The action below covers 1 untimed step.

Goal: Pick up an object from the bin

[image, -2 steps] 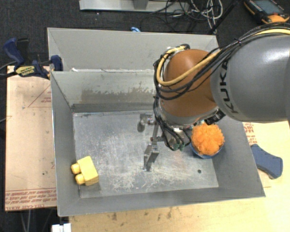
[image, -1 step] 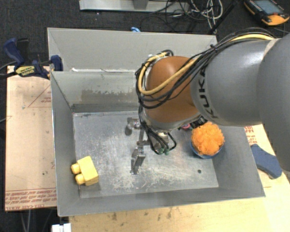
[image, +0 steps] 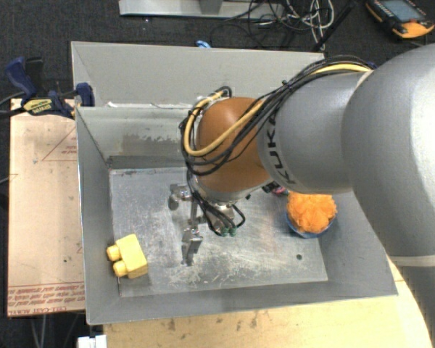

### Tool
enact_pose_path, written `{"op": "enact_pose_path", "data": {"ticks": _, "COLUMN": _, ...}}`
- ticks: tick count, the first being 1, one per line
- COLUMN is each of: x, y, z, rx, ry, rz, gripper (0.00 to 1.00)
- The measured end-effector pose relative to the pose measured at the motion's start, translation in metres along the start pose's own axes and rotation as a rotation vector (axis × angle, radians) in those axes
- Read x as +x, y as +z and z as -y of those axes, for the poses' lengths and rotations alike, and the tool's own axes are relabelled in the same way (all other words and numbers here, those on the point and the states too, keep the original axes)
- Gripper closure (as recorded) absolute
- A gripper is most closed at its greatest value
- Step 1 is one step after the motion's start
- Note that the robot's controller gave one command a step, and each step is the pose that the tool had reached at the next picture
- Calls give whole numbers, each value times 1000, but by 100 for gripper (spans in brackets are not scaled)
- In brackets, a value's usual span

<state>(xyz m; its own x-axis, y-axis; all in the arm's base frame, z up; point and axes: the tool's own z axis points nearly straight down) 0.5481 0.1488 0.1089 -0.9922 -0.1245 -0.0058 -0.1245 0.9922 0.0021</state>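
You look down into a grey metal bin (image: 94, 194); the robot arm (image: 348, 136) reaches in from the right, its rounded orange wrist cover (image: 228, 140) wrapped in yellow and black cables; below the cover the gripper (image: 191, 239) hangs low over bare, scratched floor near the middle of the bin; from this angle you cannot tell whether it is spread or pressed together.

Judged from how things lie, the pick is not yet done; both loose things rest on the bin floor, neither touching the gripper; the approach, the closing and the lift all appear to be left.

The nearer thing is a yellow toy brick (image: 127, 257); it lies toward the front left corner, near the gripper but apart from it; it is a blocky plastic piece with two round studs on its left end, set at a slant to the walls.

The other is an orange, rough-textured ball (image: 312, 210) with blue showing along its lower edge, perhaps a cup or base; it sits at the right side of the floor, close under the arm and well apart from the gripper.

Which of the two you are going for cannot be told from here.
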Motion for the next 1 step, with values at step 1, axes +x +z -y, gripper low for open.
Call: {"op": "enact_pose_path", "data": {"ticks": 1, "x": 26, "y": 1, "z": -50, "rx": 4, "ry": -10, "rz": -13, "gripper": 0}}
